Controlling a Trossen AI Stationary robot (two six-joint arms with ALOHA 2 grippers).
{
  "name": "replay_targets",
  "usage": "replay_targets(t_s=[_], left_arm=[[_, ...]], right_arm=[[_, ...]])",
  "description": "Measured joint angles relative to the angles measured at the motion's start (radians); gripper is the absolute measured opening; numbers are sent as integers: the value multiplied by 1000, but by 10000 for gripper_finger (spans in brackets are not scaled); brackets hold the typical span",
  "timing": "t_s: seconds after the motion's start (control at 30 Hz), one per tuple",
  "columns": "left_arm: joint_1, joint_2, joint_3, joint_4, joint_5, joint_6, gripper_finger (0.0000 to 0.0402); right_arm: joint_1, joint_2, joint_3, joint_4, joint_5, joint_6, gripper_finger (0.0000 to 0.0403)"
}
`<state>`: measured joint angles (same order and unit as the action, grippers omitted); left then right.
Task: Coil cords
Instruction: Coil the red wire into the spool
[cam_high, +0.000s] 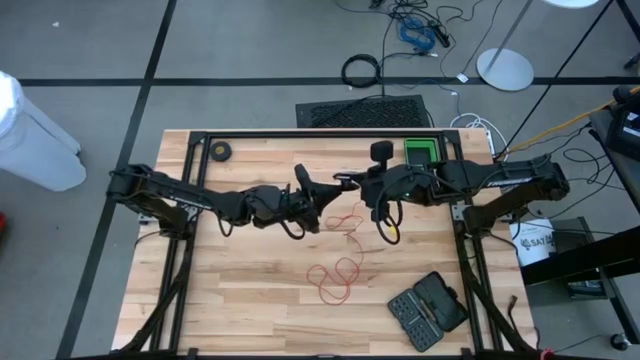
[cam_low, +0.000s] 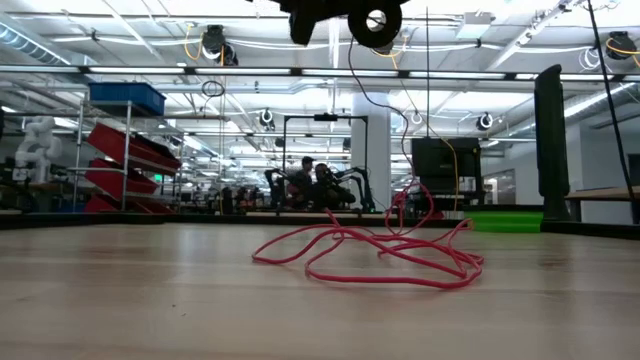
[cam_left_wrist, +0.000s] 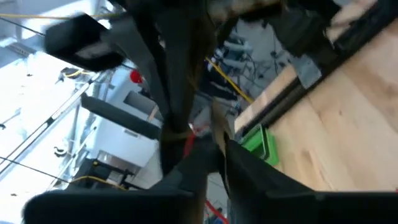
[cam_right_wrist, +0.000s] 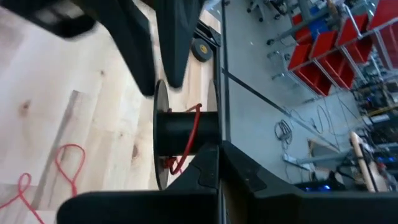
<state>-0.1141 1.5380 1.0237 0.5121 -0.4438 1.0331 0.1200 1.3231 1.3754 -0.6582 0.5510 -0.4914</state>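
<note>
Where two tools (cam_high: 318, 190) (cam_high: 352, 183) meet: one cord (cam_high: 338, 275), one reel (cam_right_wrist: 180, 134).

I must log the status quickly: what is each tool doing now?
Left tool: above the table's middle; cannot be told.
Right tool: closed, holding the black reel with red cord on it.

Bright, even light is falling from ceiling lamps, and the wooden table (cam_high: 250, 300) is showing only soft, weak shadows under the arms. In the low view, the lamps are glaring at 12 o'clock and the near table surface is looking blurred. The left wrist view is smearing with motion blur, and white daylight is washing out its 9 o'clock side.
</note>
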Motion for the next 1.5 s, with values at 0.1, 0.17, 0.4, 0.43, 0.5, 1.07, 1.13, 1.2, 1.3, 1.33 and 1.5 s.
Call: replay_targets(t_s=[0.1, 0.17, 0.4, 0.43, 0.5, 1.07, 1.13, 1.2, 1.3, 1.33, 1.5], left_arm=[[-15, -18, 0, -5, -16, -4, 104], [-29, -33, 0, -11, -51, -4, 124], [-74, -60, 1, -9, -304, -58, 148], [-79, -59, 1, -14, -352, -102, 148], [-84, -59, 1, -40, -400, -232, 148], [-11, 105, 0, -59, -189, -1071, 148], [7, 137, 0, -24, -75, -1113, 148], [14, 170, 0, 30, 8, -1131, 148], [9, 235, 0, 122, 38, -1072, 148], [2, 257, 0, 154, 38, -1029, 148], [-31, 379, 0, 323, 51, -892, 150]], right_arm=[[0, 1, -1, -5, 27, 9, 0], [0, 1, -1, -7, 29, 16, 0], [0, -9, -2, 12, 54, 43, 0], [0, -16, -2, 26, 54, 53, 0], [0, -30, -2, 50, 53, 74, 0], [12, -156, -2, 29, -7, 409, 0], [17, -154, -2, 18, -7, 414, 0], [19, -151, -2, 6, -7, 426, 0], [20, -151, -2, -1, -7, 428, 0], [19, -151, -2, -4, -7, 428, 0], [19, -151, -2, -8, -7, 428, 0]])
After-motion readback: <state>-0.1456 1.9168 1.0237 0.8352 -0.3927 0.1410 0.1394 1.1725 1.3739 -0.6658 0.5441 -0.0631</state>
